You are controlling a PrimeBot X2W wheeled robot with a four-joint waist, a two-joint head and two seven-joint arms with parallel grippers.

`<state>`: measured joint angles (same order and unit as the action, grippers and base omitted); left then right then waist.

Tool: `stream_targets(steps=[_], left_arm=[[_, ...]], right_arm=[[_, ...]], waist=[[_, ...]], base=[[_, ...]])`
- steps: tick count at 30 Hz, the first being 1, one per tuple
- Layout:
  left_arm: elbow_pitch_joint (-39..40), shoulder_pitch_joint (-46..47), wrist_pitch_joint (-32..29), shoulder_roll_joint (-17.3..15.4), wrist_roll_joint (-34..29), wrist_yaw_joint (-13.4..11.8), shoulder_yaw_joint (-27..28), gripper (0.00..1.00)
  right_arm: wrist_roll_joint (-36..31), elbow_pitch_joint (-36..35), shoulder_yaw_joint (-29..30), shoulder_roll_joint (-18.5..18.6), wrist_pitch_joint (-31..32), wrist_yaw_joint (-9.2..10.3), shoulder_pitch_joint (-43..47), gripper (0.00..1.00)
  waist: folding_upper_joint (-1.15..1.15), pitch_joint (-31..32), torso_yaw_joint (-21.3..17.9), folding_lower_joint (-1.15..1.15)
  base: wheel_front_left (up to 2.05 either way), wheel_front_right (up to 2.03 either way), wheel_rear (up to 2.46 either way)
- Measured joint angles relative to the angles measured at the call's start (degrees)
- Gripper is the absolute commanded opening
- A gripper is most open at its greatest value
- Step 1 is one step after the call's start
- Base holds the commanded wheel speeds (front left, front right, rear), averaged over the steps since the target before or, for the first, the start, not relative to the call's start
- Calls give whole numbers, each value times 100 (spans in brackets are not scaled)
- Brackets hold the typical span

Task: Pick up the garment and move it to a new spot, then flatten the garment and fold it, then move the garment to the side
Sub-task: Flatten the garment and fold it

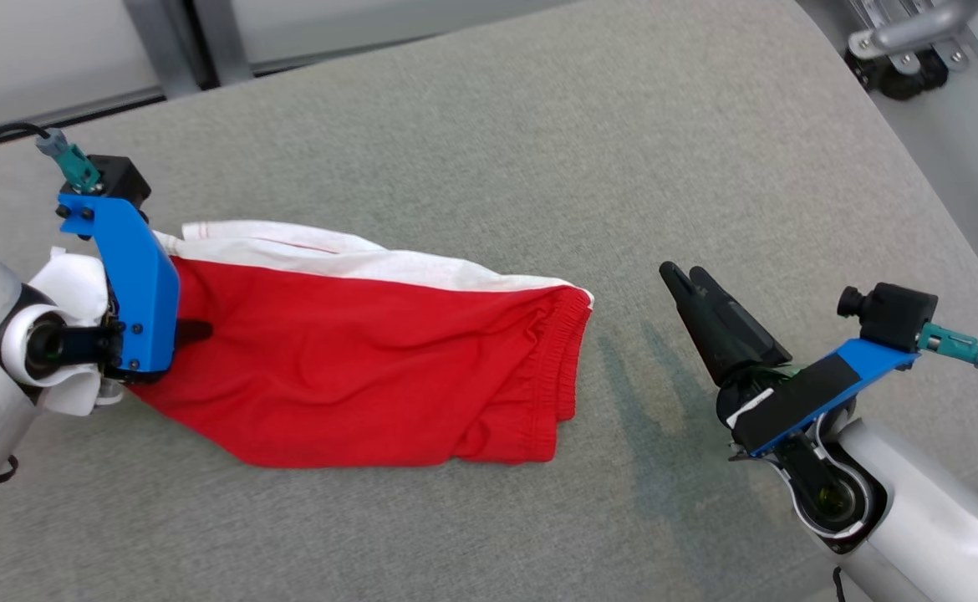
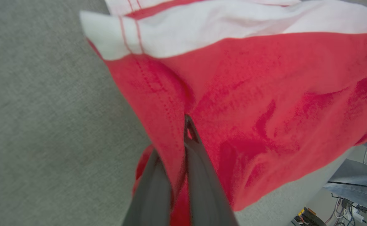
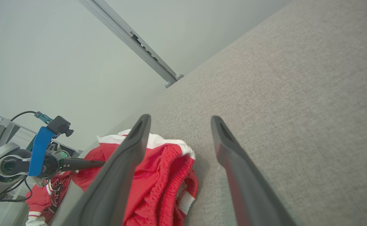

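Two grippers over a grey cloth-covered table. At left end of garment, left gripper pressed together, pinching a fold of red cloth. In left wrist view, red cloth wedged between the two dark fingers, one fingertip poking out above the fold, white hem with red stitching just beyond.

Off garment's right end and well apart from it, right gripper spread wide, holding nothing, above the table, pointing up and left in head view.

Garment lying on table, left of centre in head view, stretched left to right. Red body, white panel along far edge, gathered elastic waistband at right end. Rumpled, with creases across the red and a curving near edge. Cannot tell whether pinched end is off the table.

Blue bracket and small black camera on left wrist, the same on right. Grey rail on wall beyond table's far edge in right wrist view.
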<state>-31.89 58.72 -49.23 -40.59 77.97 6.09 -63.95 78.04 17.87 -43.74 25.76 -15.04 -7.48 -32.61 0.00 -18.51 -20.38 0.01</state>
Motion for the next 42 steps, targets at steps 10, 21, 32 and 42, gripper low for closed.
stream_targets(steps=[10,21,32,42], left_arm=[[171,-464,-169,-108,318,-77,-36,0],[167,-1533,603,-267,646,-240,62,100],[840,-1744,3801,-525,-364,-224,747,100],[2209,-2790,6381,-528,-1372,-1891,1466,100]], right_arm=[[-188,308,127,41,27,0,237,100],[-550,523,232,55,133,0,375,100],[-1710,798,1103,-116,12,-1,560,100],[-3933,708,2958,-843,0,-1,1227,100]], waist=[[-1,717,598,-2],[-1,1129,1038,-1],[-1,1431,1440,-1],[-1,1740,1818,-2]], base=[[0,0,0],[0,0,0],[0,0,0],[0,0,0]])
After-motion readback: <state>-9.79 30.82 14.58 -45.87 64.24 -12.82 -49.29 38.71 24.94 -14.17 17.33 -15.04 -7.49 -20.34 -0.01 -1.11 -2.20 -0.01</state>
